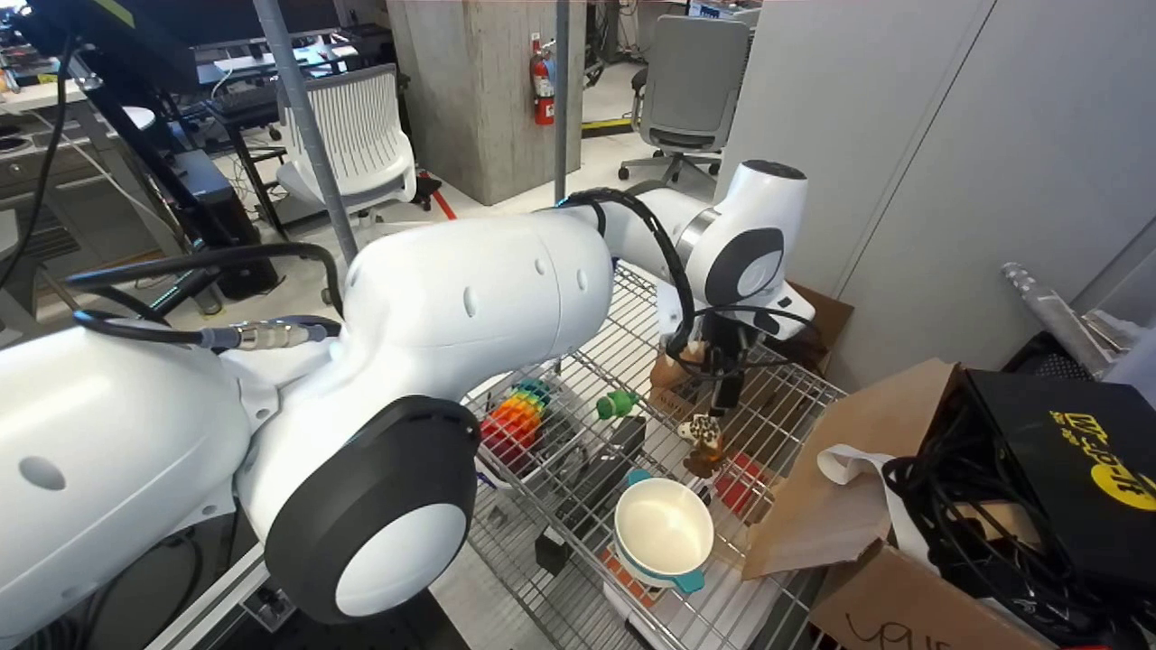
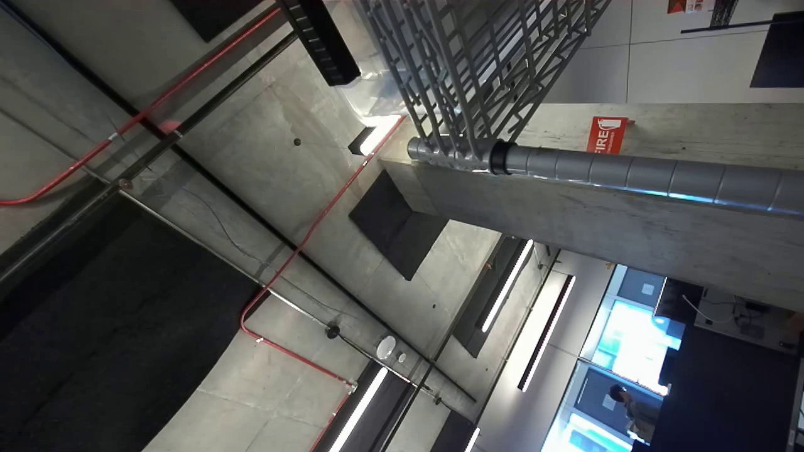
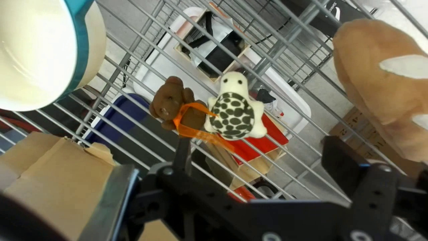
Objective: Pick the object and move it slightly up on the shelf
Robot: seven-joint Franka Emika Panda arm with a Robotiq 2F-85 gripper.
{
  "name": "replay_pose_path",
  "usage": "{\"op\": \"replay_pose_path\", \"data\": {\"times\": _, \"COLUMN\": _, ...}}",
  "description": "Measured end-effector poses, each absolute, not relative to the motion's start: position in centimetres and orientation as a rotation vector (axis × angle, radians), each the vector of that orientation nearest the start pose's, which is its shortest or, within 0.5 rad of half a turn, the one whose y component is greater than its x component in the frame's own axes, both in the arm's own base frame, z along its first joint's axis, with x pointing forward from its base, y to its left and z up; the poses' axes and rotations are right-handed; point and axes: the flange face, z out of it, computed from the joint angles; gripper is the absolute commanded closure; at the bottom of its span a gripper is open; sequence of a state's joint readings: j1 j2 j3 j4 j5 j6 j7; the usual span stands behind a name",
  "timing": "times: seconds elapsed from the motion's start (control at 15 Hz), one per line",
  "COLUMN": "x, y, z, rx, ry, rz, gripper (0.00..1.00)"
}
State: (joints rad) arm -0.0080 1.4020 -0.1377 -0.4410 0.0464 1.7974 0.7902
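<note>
Extending from 8 o'clock toward 2 o'clock in an exterior view, the white arm (image 1: 479, 298) holds its wrist (image 1: 759, 203) pointing down to 6 o'clock above the wire shelf (image 1: 628, 318). In the wrist view, the gripper (image 3: 256, 144) is unclenched, its fingers (image 3: 342, 164) parted wide; at 11 o'clock from their gap the spotted turtle toy (image 3: 233, 115) lies on the shelf, a brown bear toy (image 3: 169, 103) against it at 9 o'clock.
</note>
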Motion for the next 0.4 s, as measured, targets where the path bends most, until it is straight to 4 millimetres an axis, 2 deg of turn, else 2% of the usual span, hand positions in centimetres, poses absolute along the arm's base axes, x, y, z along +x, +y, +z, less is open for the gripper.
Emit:
{"op": "replay_pose_path", "data": {"times": 0.2, "x": 79.37, "y": -4.11, "z": 17.87, "rx": -2.927, "ry": 1.245, "rz": 0.151, "gripper": 0.0}}
{"op": "replay_pose_path", "data": {"times": 0.4, "x": 79.27, "y": -4.2, "z": 17.63, "rx": -2.928, "ry": 1.242, "rz": 0.162, "gripper": 0.0}}
